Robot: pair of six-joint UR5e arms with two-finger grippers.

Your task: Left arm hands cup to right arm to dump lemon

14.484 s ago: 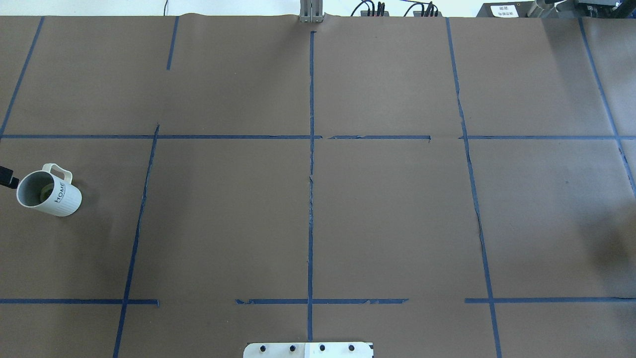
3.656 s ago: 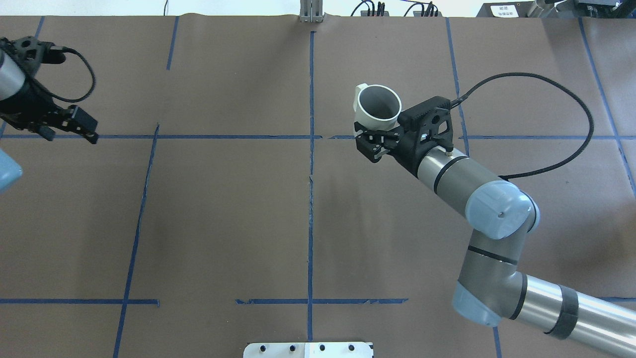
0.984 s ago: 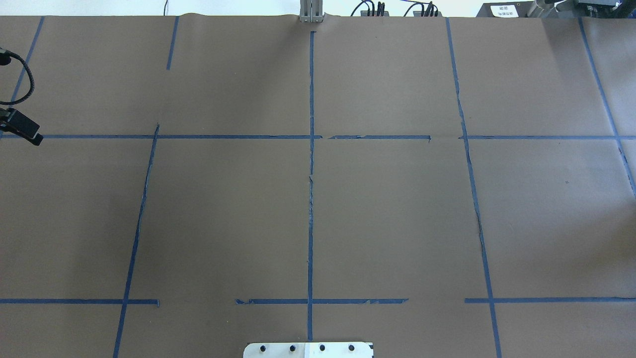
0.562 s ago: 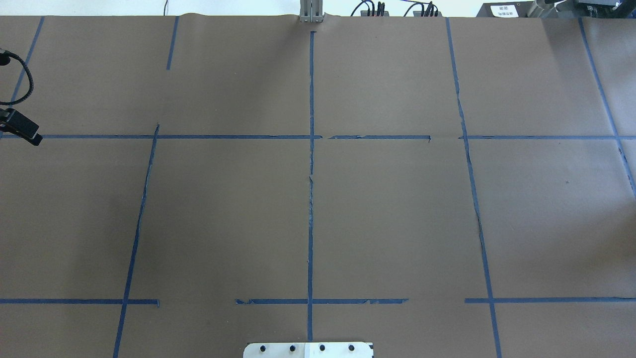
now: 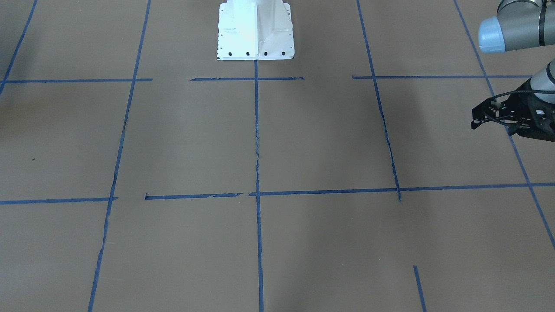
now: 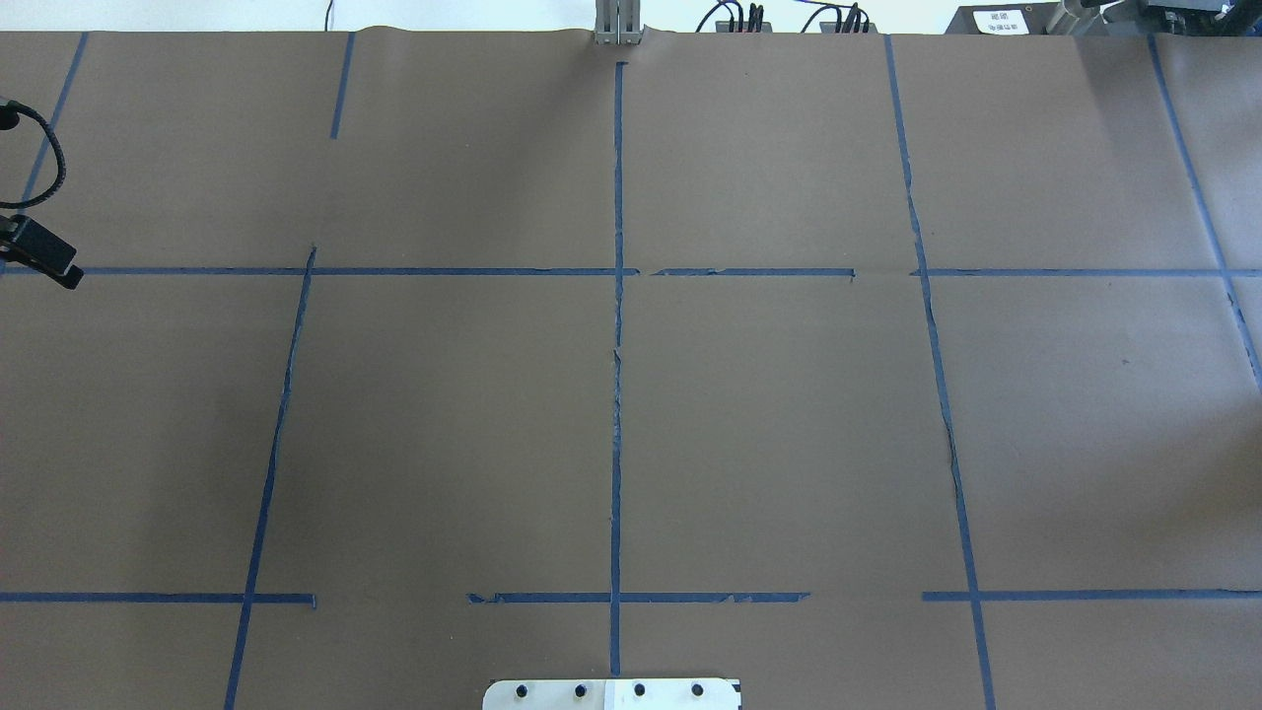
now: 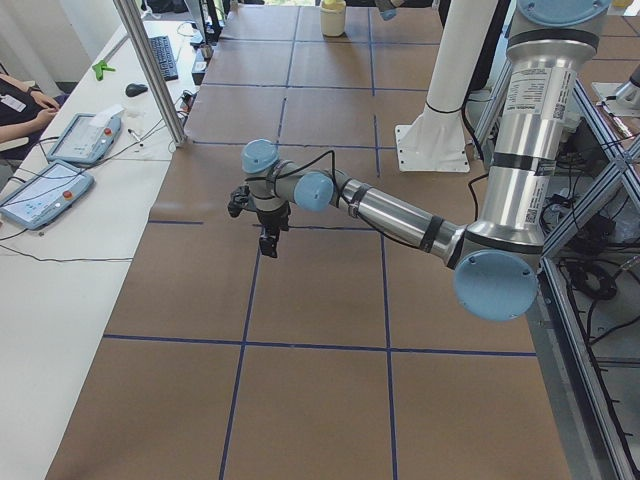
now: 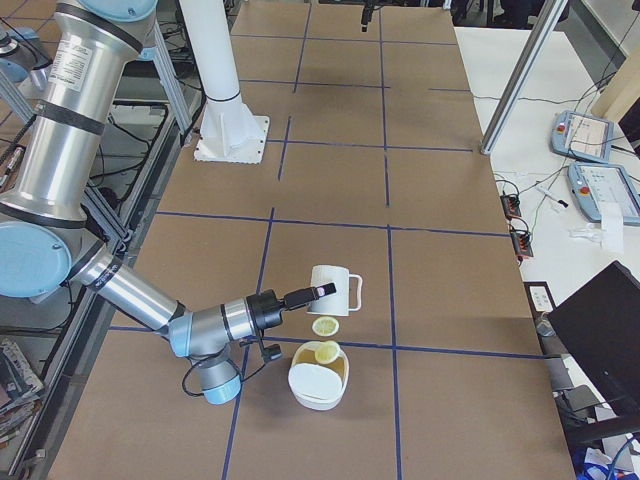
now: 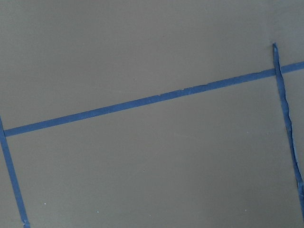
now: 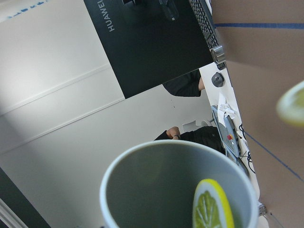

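Note:
The white cup point(image 8: 335, 290) hangs tilted in the air at the tip of my right gripper point(image 8: 318, 291), above a white bowl point(image 8: 318, 390), in the exterior right view. One lemon slice point(image 8: 325, 326) is in mid-air below the cup's mouth and another point(image 8: 327, 352) lies on the bowl. The right wrist view looks into the cup's grey inside point(image 10: 156, 190), where a lemon slice point(image 10: 212, 209) still sits; another slice point(image 10: 292, 102) shows at the right edge. My left gripper point(image 5: 477, 119) is open and empty at the table's left side, also in the overhead view point(image 6: 44, 258).
The brown paper table carries a grid of blue tape lines point(image 6: 617, 345). The robot's white base point(image 5: 256, 30) stands at the near edge. An operators' table with tablets point(image 8: 600, 190) and a dark monitor point(image 8: 600, 330) runs along the far side.
Since 3.7 s ago the right arm with the cup has left the overhead view and the left gripper has drawn back to the left edge. Over the last second nothing moves there.

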